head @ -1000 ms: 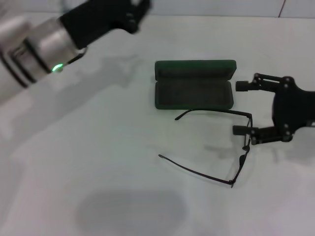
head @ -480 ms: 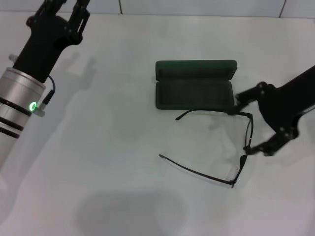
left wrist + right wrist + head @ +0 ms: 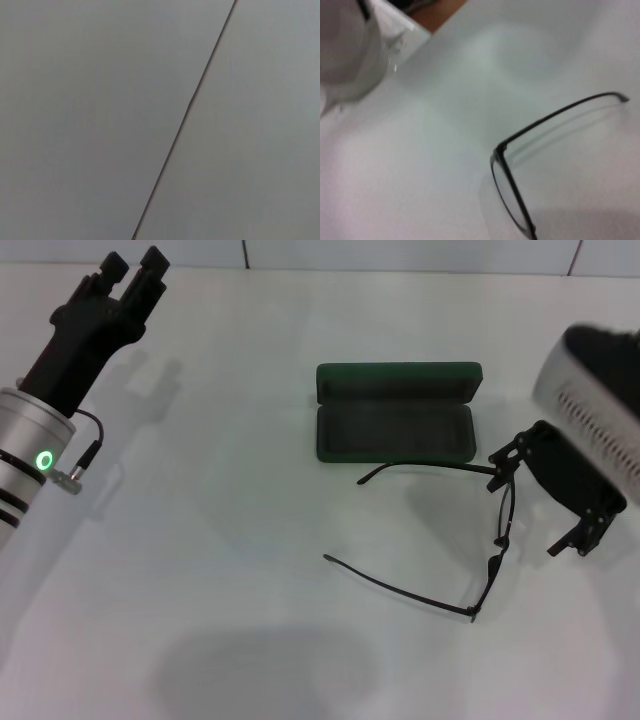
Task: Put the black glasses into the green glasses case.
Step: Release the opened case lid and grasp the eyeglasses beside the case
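Green glasses case [image 3: 395,412] lies open on the white table [image 3: 240,570]. Black glasses [image 3: 470,540], temples unfolded, rest just in front of it. Right gripper [image 3: 540,500], fingers apart, straddles the frame's front. Left gripper [image 3: 135,270], fingers apart, parked far left.

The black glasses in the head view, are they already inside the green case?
No, the black glasses lie unfolded on the table, in front of the open green glasses case.

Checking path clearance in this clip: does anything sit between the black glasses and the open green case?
Nothing visible does. The black glasses lie unfolded on the table just in front of the green glasses case, open and empty. The right gripper is beside the frame front.
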Controlling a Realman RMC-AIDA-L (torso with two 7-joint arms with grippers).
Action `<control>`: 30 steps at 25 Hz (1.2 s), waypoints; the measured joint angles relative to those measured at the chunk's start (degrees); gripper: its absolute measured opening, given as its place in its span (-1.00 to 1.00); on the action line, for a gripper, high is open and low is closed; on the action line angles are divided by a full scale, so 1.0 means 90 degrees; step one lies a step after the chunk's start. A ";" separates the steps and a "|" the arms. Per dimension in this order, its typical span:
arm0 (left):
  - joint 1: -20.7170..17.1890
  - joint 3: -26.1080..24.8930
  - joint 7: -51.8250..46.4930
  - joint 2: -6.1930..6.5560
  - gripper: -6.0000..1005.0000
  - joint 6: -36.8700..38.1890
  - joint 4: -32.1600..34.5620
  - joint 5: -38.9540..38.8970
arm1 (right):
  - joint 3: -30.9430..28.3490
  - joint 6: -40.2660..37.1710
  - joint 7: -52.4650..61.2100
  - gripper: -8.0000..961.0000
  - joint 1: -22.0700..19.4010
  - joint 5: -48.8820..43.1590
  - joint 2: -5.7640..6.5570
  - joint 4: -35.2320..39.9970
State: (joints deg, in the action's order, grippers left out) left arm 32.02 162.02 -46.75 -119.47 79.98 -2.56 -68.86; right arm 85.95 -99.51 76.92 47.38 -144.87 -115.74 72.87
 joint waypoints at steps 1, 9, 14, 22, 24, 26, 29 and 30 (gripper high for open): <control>-0.0016 -0.0014 -0.0033 -0.0010 0.26 -0.0001 0.0002 0.0001 | 0.0121 0.0083 -0.0015 0.74 0.0000 -0.0036 -0.0003 -0.0010; 0.0024 -0.0038 -0.0060 -0.0028 0.26 -0.0060 0.0037 -0.0029 | 0.1006 0.0718 -0.0272 0.73 -0.0082 0.0033 -0.0048 -0.0098; 0.0084 -0.0026 -0.0003 -0.0030 0.26 -0.0103 0.0011 -0.0010 | 0.1452 0.1152 -0.0265 0.73 -0.0146 0.0163 -0.0052 -0.0207; 0.0085 -0.0038 0.0014 -0.0036 0.24 -0.0237 0.0008 -0.0025 | 0.1883 0.1465 -0.0181 0.50 -0.0199 0.0174 -0.0049 -0.0374; 0.0085 -0.0039 0.0018 -0.0036 0.24 -0.0239 0.0011 -0.0030 | 0.1943 0.1481 -0.0164 0.43 -0.0199 0.0162 -0.0049 -0.0416; 0.0081 -0.0041 0.0048 -0.0037 0.23 -0.0239 0.0023 -0.0043 | 0.1971 0.1494 -0.0140 0.42 -0.0193 0.0140 -0.0050 -0.0454; 0.0080 -0.0048 0.0070 -0.0037 0.22 -0.0239 0.0035 -0.0051 | 0.1983 0.1537 -0.0112 0.41 -0.0185 0.0134 -0.0049 -0.0488; 0.0083 -0.0050 0.0071 -0.0036 0.22 -0.0238 0.0037 -0.0051 | 0.1983 0.1547 -0.0097 0.41 -0.0186 0.0134 -0.0049 -0.0489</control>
State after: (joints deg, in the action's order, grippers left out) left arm 32.76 161.57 -46.12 -119.80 77.83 -2.23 -69.32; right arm 103.80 -85.58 76.05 45.70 -143.67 -116.19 68.47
